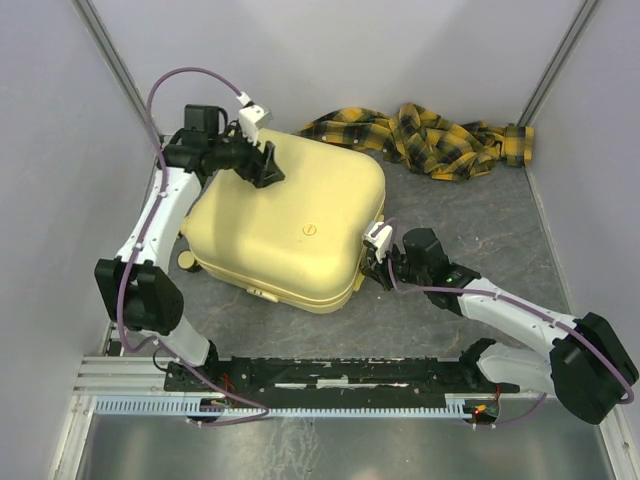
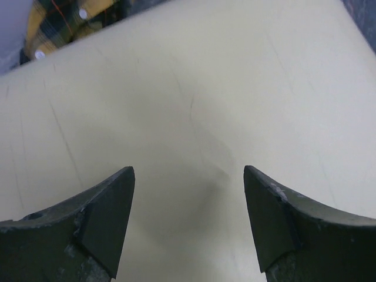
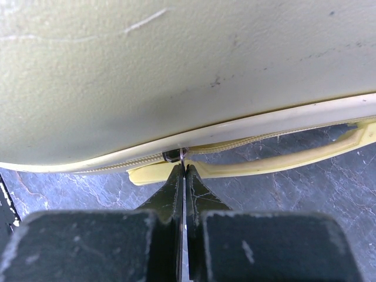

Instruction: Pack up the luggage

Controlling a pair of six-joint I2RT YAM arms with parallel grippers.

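Observation:
The pale-yellow hard-shell luggage lies flat with its lid down in the middle of the table. My left gripper is open and moves above the shell's far left part; the left wrist view shows the bare shell between its fingers. My right gripper is at the luggage's right side, shut on the metal zipper pull on the zip line. The yellow side handle lies just below the zip.
A yellow-and-black plaid cloth lies crumpled on the table behind the luggage, at the back right. Grey walls enclose the table on three sides. The arm bases sit on a black rail at the near edge.

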